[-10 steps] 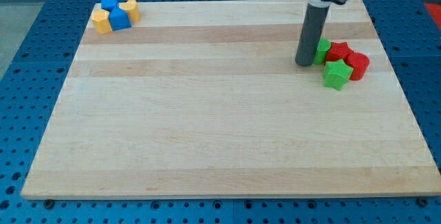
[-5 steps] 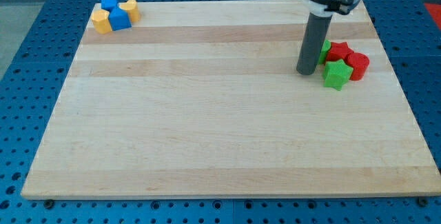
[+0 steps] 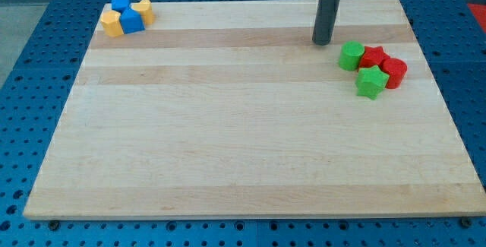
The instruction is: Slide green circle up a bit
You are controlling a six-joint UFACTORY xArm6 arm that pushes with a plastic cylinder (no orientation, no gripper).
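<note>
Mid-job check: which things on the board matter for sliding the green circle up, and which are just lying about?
For the job:
- green circle
- my tip, up and to the view's left of it, not touching

Lying about:
- red star
- red cylinder
- green star
- blue and yellow blocks, top left corner
- wooden board

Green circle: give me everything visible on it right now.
The green circle is a short, matte green cylinder, possibly painted wood, standing flat on the wooden board near the view's right. It sits at the upper left of a small cluster: a red block appears to touch its right side, and the green star lies just below and right, close but contact unclear. Its left side is free. My tip is apart from it, up and to the view's left.
</note>
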